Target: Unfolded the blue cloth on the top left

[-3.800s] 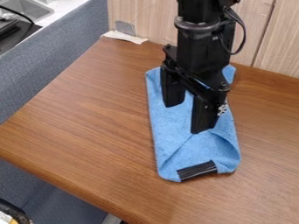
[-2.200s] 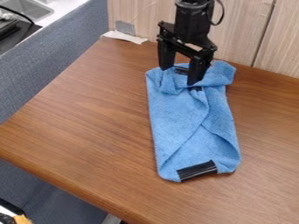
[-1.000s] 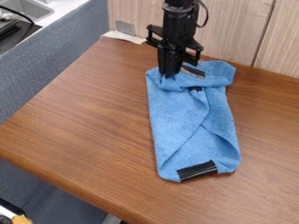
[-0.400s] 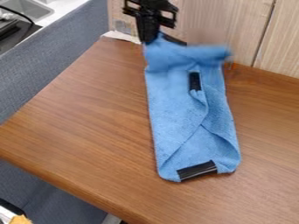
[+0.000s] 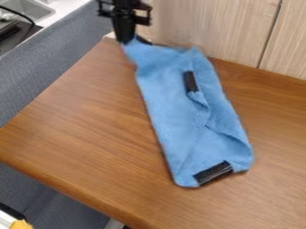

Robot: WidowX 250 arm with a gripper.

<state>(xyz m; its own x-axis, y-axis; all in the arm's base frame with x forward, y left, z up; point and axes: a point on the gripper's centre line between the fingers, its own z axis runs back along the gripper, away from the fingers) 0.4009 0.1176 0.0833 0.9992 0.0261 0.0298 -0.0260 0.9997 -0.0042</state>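
At the table's back left, the black gripper (image 5: 125,39) is shut on the top left corner of the blue cloth (image 5: 173,116) and holds that corner raised. From there the cloth stretches down toward the front right across the wooden table (image 5: 83,129). One black strip (image 5: 190,81) shows in its upper part, and another black strip (image 5: 213,172) lies at its bottom end. Creases and an overlapping layer run along the cloth's right side.
A light wood-panel wall (image 5: 233,31) stands behind the table. Along the left runs a grey-blue partition (image 5: 48,58), with a sink (image 5: 27,9) beyond it. An orange item (image 5: 21,224) shows at the bottom left corner.
The gripper has come from over the cloth, closed on its upper left corner, and moved back and left. The top fold has opened out, and the whole cloth has turned, its lower end shifting right.
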